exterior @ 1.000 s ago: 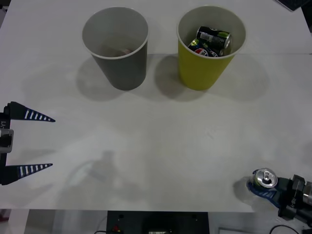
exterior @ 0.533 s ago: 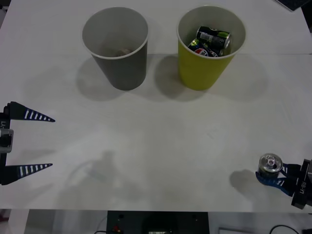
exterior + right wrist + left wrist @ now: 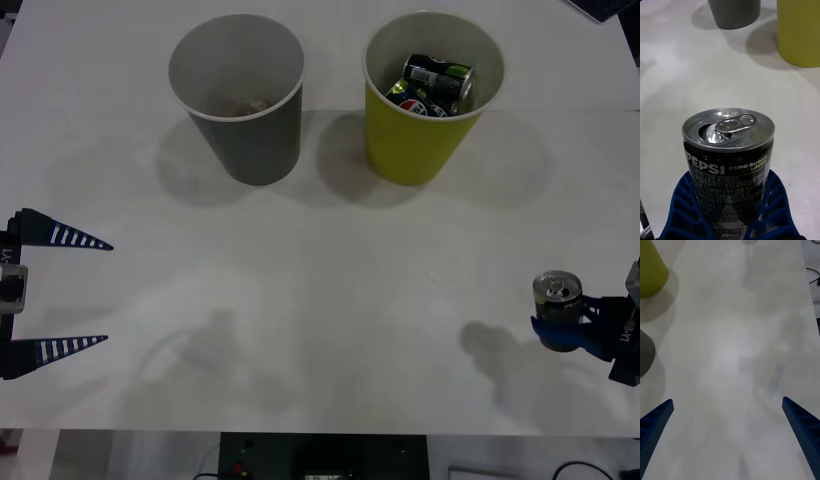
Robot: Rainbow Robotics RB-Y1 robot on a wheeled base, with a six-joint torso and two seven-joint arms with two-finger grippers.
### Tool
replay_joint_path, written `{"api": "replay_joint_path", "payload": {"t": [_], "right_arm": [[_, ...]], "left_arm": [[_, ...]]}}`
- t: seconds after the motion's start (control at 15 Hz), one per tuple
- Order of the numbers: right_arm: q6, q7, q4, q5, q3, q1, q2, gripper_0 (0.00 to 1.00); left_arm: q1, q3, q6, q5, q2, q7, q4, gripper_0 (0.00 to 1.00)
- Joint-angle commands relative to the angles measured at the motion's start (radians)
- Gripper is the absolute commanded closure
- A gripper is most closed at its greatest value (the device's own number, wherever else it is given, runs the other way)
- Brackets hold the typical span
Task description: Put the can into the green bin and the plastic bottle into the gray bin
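Observation:
My right gripper (image 3: 566, 332) is shut on the can (image 3: 557, 299), a small dark one with a silver top and pull tab. It holds the can upright above the table's near right corner, and the can's shadow falls to its left. In the right wrist view the can (image 3: 728, 161) stands between the blue fingers (image 3: 683, 210). The green bin (image 3: 415, 140) stands at the far right and the gray bin (image 3: 255, 140) to its left. The plastic bottle is out of view; something dim lies in the gray bin's bottom. My left gripper (image 3: 107, 293) waits open at the left edge.
Two cans (image 3: 432, 84) lie inside the green bin, both dark Pepsi. The right wrist view has the green bin (image 3: 799, 33) and gray bin (image 3: 735, 13) far ahead across bare white table (image 3: 330, 290). The table's front edge runs just below both grippers.
My right gripper has lifted the can and carried it away from the front edge, slightly rightward. The can's shadow has separated from it. The left arm has not moved.

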Motion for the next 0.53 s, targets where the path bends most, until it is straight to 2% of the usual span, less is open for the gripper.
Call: {"api": "replay_joint_path", "payload": {"t": [0.07,0.2,0.33,0.53], "right_arm": [[0.0,-0.244,-0.126,0.115,-0.007,-0.015,-0.016,1.0],[-0.003,-0.439,-0.225,0.198,-0.007,-0.025,-0.036,1.0],[-0.006,-0.583,-0.287,0.242,-0.007,-0.044,-0.062,1.0],[-0.032,-0.779,-0.325,0.248,0.0,-0.111,-0.138,1.0]], "left_arm": [[0.0,0.0,0.0,0.0,0.0,0.0,0.0,0.0],[0.0,0.0,0.0,0.0,0.0,0.0,0.0,0.0],[0.0,0.0,0.0,0.0,0.0,0.0,0.0,0.0],[0.0,0.0,0.0,0.0,0.0,0.0,0.0,0.0]]}}
